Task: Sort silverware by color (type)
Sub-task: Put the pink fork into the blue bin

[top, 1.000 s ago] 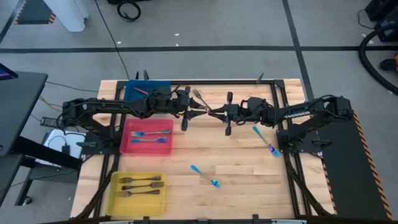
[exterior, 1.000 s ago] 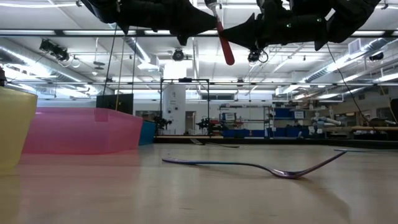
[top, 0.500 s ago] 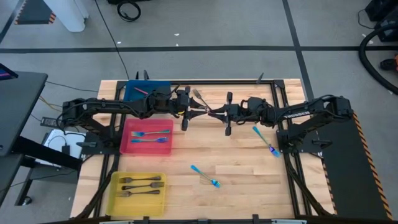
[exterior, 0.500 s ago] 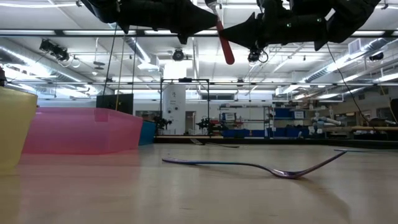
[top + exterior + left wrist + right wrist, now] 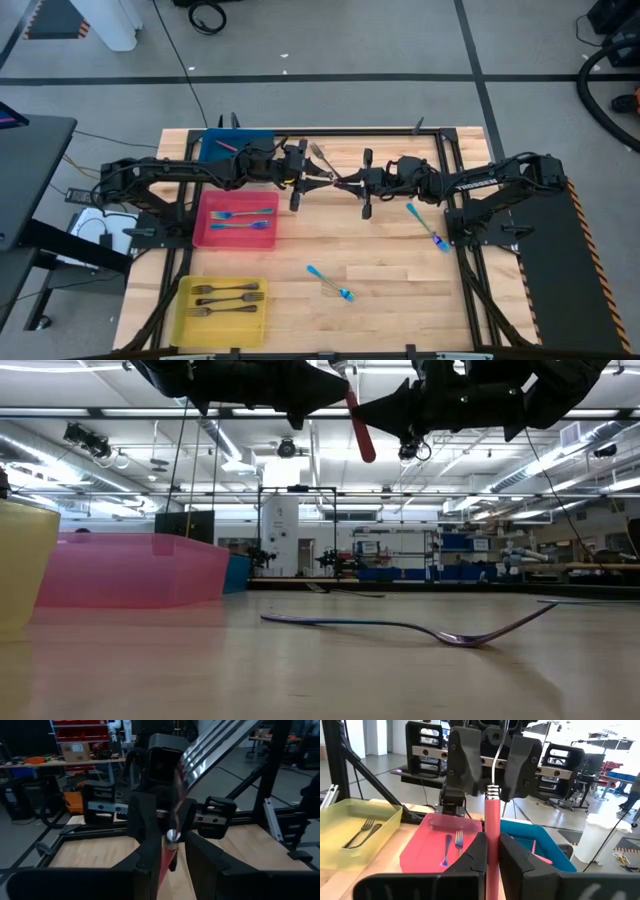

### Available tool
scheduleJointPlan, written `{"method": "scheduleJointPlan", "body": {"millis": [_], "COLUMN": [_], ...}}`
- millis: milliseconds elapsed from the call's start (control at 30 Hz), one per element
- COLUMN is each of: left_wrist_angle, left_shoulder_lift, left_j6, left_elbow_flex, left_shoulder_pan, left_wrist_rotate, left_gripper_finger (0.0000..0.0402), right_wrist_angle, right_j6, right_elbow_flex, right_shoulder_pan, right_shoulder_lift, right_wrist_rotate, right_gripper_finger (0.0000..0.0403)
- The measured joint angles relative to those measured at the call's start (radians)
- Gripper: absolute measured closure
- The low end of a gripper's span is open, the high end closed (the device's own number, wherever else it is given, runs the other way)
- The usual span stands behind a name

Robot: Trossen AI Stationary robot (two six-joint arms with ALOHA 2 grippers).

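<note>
A red-handled fork is held in the air above the table's far middle, between my two grippers. Its metal tines point up and to the left, and its red handle slants down. My right gripper reaches in from the right and is shut on the handle. My left gripper faces it from the left, open. Its fingers stand on either side of the fork's thin metal neck, and a gap shows on both sides. My right gripper pinches the red handle between its two fingers, a little below the handle's ringed upper end. The fingers come level from the table's right side and lie across the handle. The fork is lifted clear and stands steeply, tines up, with the handle's free end hanging below.
A blue bin at the far left holds a red fork. Nearer, a pink bin holds two blue forks, and a yellow bin holds dark forks. Loose blue forks lie at the table's middle and right.
</note>
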Motion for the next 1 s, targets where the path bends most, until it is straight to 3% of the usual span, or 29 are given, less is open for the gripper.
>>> {"method": "scheduleJointPlan", "body": {"millis": [433,700,900,1000], "left_wrist_angle": [0.026,0.013,0.012,0.011], "left_shoulder_lift": [0.002,0.004,0.004,0.004], "left_j6": [-0.002,0.025,0.048,0.049], "left_elbow_flex": [0.0,0.0,0.0,0.0], "left_shoulder_pan": [-0.001,-0.001,-0.001,0.001], "left_wrist_rotate": [0.015,0.017,0.016,0.012], "left_gripper_finger": [0.0311,0.0381,0.0379,0.0379], "right_wrist_angle": [0.067,0.048,0.047,0.047], "right_j6": [0.007,0.015,0.015,0.018], "right_elbow_flex": [0.042,0.052,0.052,0.052], "right_shoulder_pan": [0.0,0.0,0.0,0.003], "right_shoulder_lift": [0.092,0.098,0.098,0.098], "right_wrist_rotate": [-0.041,-0.039,-0.039,0.012], "right_gripper_finger": [0.0372,0.0367,0.0346,0.0338]}}
